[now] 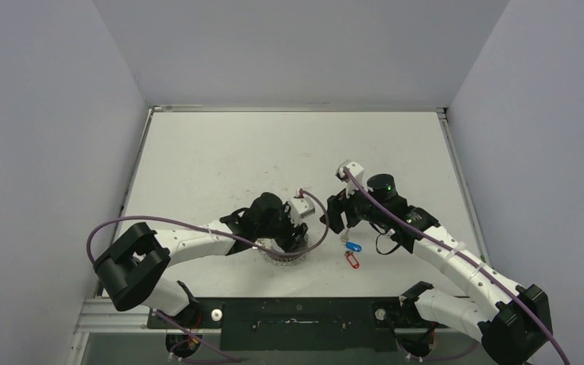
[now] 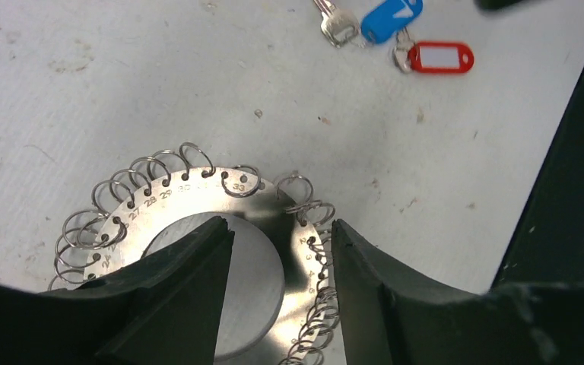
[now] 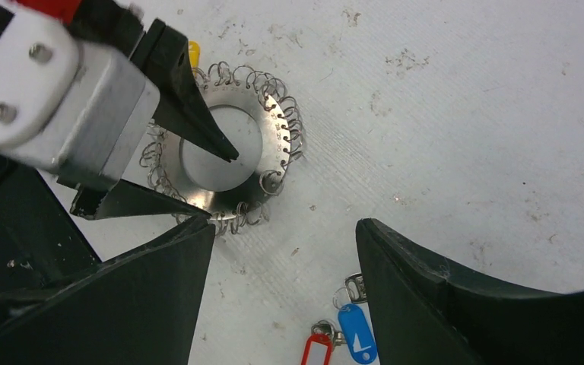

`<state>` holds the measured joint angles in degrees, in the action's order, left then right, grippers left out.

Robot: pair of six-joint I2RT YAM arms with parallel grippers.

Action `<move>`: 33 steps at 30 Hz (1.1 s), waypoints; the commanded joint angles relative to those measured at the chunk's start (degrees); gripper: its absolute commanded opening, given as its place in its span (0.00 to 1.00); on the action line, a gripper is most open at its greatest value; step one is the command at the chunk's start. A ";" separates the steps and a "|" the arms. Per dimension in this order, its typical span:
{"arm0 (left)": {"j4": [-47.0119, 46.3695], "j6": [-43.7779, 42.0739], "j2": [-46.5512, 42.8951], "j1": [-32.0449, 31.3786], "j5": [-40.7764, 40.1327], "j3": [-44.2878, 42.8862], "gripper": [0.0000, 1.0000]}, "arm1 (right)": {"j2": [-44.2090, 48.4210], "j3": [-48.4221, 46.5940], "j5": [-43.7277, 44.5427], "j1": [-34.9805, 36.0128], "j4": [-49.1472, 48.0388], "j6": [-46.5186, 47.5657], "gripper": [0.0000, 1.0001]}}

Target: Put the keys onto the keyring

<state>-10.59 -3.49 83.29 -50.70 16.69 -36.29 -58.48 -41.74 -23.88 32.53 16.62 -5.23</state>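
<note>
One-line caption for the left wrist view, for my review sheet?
Left gripper open, above one side of the keyring; blue-tagged key and red-tagged key lie beyond on the table.

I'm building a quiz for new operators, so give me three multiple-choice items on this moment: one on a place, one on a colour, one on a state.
1. Where do the two tagged keys lie relative to the keyring?
A) in its hole
B) on the table beside it, apart from it
C) hung on its wire loops

2. What colours are the keys' tags?
A) a blue tag and a red tag
B) green and black
C) both white

3. How is the left gripper?
A) shut on a key
B) out of view
C) open, held above the keyring

Answers: B, the keys rest on bare table off the ring; A, both wrist views show the tags; C, its fingers stand apart above the ring's band.
</note>
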 commanded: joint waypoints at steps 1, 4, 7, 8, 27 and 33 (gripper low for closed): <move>12.67 17.25 -1.03 0.03 -5.30 -7.89 0.49 | 1.09 -1.04 2.13 -0.62 -1.59 -2.08 0.70; 19.20 24.21 0.09 0.59 -5.56 -11.12 0.49 | 0.91 -0.98 4.15 -0.95 -1.43 -3.90 0.70; 25.27 30.92 1.38 1.99 -4.63 -14.37 0.49 | 0.74 -0.91 6.12 -1.44 -0.92 -5.36 0.70; 27.07 32.74 1.73 2.59 -3.82 -15.28 0.49 | 0.77 -0.77 6.43 -1.65 -0.89 -5.87 0.70; 37.40 49.87 -9.15 29.87 4.64 0.04 0.49 | -17.41 -5.72 -0.48 -1.91 -5.25 -9.70 0.70; 30.24 51.00 -7.40 31.62 6.90 2.68 0.49 | -25.76 -9.26 -2.59 -0.94 -6.30 -8.92 0.68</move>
<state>26.09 45.54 75.20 -19.64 20.53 -33.87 -80.62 -46.76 -23.77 30.81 14.37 -14.22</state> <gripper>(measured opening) 0.488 0.691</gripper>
